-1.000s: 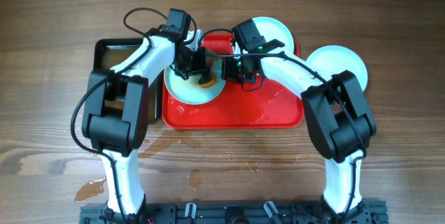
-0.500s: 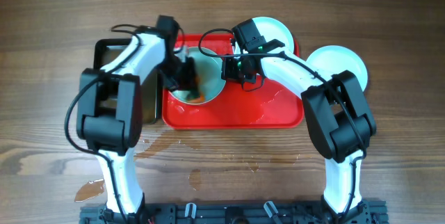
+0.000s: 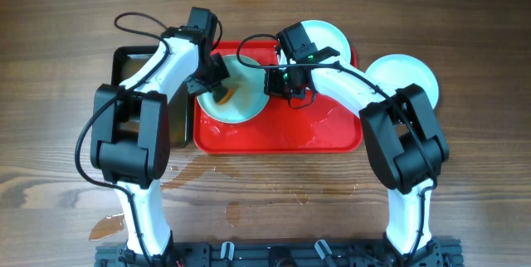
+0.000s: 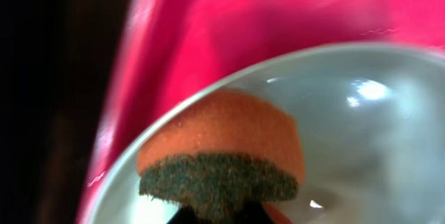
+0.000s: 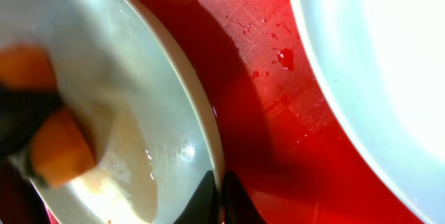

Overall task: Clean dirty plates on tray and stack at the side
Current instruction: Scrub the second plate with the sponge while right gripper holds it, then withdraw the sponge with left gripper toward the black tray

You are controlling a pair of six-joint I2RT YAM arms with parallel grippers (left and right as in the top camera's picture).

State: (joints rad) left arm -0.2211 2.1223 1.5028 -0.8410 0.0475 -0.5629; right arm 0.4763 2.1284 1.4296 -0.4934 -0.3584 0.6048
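Note:
A pale plate (image 3: 241,101) lies on the left part of the red tray (image 3: 315,134). My left gripper (image 3: 217,84) is shut on an orange sponge with a dark green scrub side (image 4: 222,147) and presses it on that plate (image 4: 361,133). My right gripper (image 3: 278,84) is shut on the plate's right rim (image 5: 201,133); sauce smears show inside it. A second plate (image 3: 325,36) sits at the tray's back right, also in the right wrist view (image 5: 375,64). A third plate (image 3: 402,75) lies on the table right of the tray.
A black tray (image 3: 137,64) sits left of the red tray, partly under my left arm. Water puddles lie on the wooden table (image 3: 108,225) near the front and in the red tray.
My left gripper has swept the sponge across the plate, from its centre to its left. The right gripper has held still on the rim.

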